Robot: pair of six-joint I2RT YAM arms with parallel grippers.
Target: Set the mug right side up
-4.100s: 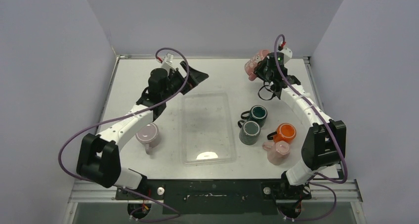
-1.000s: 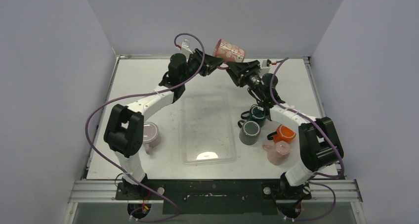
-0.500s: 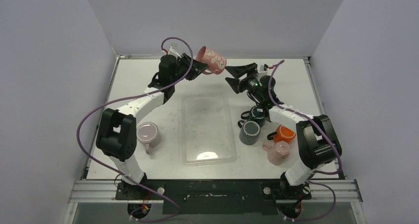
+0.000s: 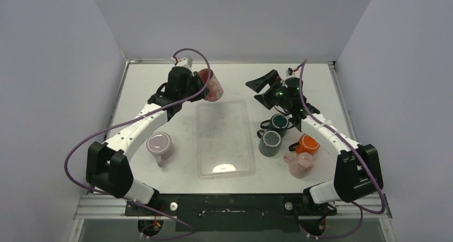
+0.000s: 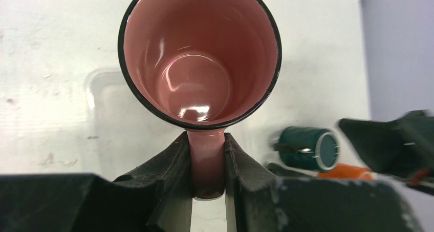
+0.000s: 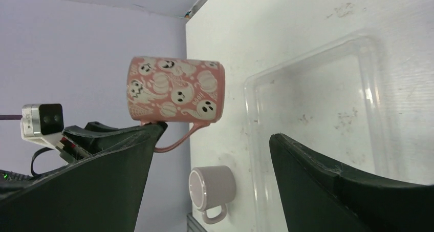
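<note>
Mug (image 5: 199, 58) | L gripper (image 5: 206, 142) clamped on handle (image 5: 207, 175), mug just ahead of fingers, off table (image 4: 155, 92), prob so wrist roll can set it upright | R gripper (image 6: 210, 160) jaws wide, empty, apart from mug, giving it room

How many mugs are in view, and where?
6: ghost mug in the left gripper; mauve mug by the left arm; teal mug, grey mug, orange mug, pink mug right of the tray. None seems hidden.
</note>
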